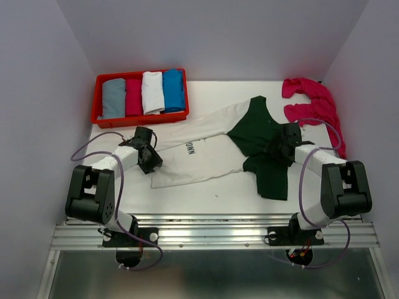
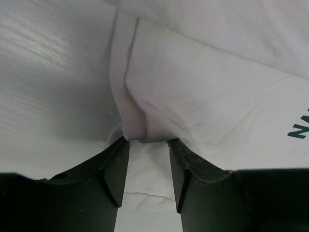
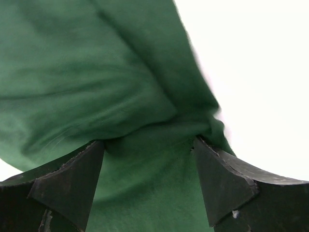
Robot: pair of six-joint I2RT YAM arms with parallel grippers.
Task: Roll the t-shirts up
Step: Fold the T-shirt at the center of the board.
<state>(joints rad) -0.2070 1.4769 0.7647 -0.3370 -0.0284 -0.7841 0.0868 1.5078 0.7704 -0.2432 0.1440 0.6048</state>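
The white t-shirt [image 1: 199, 152] lies spread on the table [image 1: 206, 193], just on the near side of the red tray [image 1: 140, 119] and running off past the tray's right end. Its hem end sits below the tray's middle. Its dark green sleeves [image 1: 255, 131] and upper part lie well to the right of the tray, w/ one sleeve trailing toward the arms. The small dark chest print [image 1: 191, 148] (letters turned sideways in the top view) is approx below the tray's right corner.

The left gripper [image 1: 149, 159] is down at the hem, near side of the tray and below its ctr. From the wrist cam its fingers [image 2: 116, 166] stand close together, and a doubled fold of the white hem [image 2: 145, 111] lies at the tips, not yet nipped. More white cloth lies flat underneath.

The right gripper [image 1: 277, 149] is well right of the tray, on the green part of the same shirt. Its fingertips [image 3: 222, 179] stand wide apart and press into green cloth. Creases run in toward both tips and the cloth bunches a bit btw them, but nothing is clamped.

The pink t-shirts [image 1: 312, 103] lie in a loose heap far right of the tray, against the side wall and apart from both grippers.

Inside the tray four rolled cloths [image 1: 152, 92] sit side by side: grey, magenta, white and blue, L to R.
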